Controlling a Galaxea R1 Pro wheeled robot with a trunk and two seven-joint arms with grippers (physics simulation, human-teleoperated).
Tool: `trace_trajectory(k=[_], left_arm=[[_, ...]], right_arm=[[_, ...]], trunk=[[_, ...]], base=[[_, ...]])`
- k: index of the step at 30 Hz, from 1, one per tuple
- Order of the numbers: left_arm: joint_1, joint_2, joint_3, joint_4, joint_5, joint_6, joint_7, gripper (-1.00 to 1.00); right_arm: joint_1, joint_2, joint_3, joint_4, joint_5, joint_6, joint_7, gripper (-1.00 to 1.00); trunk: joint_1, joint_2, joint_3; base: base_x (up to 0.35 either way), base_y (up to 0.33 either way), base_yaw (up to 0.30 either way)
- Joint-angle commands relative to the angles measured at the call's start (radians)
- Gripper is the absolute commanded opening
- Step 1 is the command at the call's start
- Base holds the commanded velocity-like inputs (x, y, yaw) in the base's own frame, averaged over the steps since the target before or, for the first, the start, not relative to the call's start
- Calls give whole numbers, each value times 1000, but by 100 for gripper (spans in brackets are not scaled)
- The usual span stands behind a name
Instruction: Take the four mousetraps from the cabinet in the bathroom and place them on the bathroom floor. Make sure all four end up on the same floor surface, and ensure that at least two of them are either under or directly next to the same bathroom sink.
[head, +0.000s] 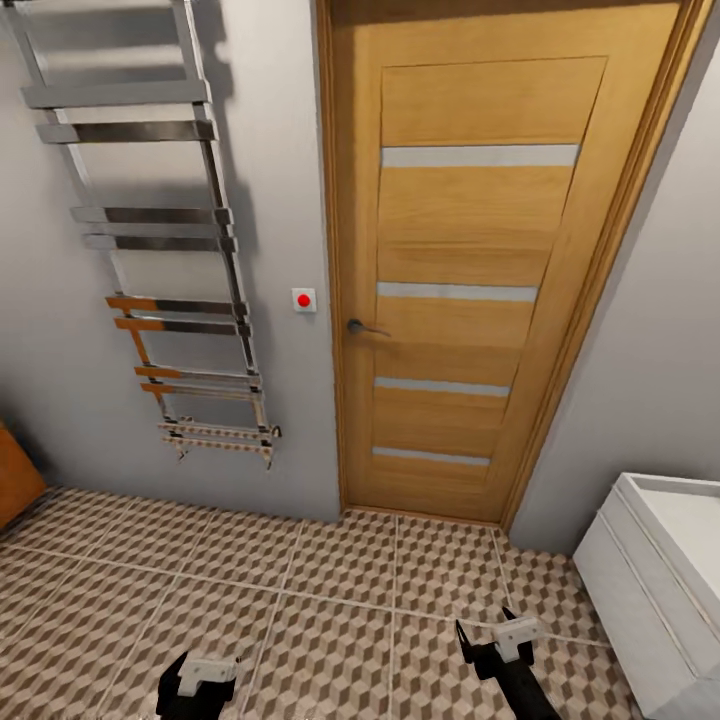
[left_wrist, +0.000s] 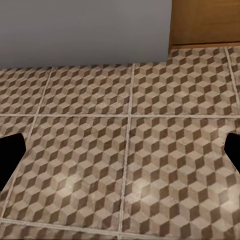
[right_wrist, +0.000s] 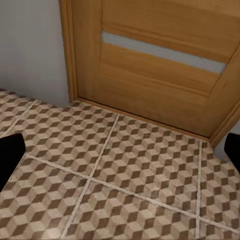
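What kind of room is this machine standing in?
Most likely a bathroom. A chrome ladder-style towel rail hangs on the grey wall, a white sink on a vanity stands at the right, and the floor is tiled in a cube pattern. A closed wooden door faces the camera.

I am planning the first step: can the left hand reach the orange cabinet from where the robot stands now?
Probably not. The left hand hangs low over the tiled floor, while just a corner of the cabinet shows at the far left edge, well apart. Nothing blocks the way; the robot should move closer.
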Motion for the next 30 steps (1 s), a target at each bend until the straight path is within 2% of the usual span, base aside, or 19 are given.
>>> trace_trajectory(k=[1, 30], left_arm=[[-2, -1, -9, 4, 2, -5, 5, 100], [-2, -1, -9, 3, 2, -5, 5, 100]], right_arm=[[-1, -1, 6, 0, -3, -3, 1, 100], [-1, -1, 6, 0, -3, -3, 1, 100]], trunk=[[1, -2, -2], [1, -2, -2]], base=[[0, 0, 253], [0, 0, 253]])
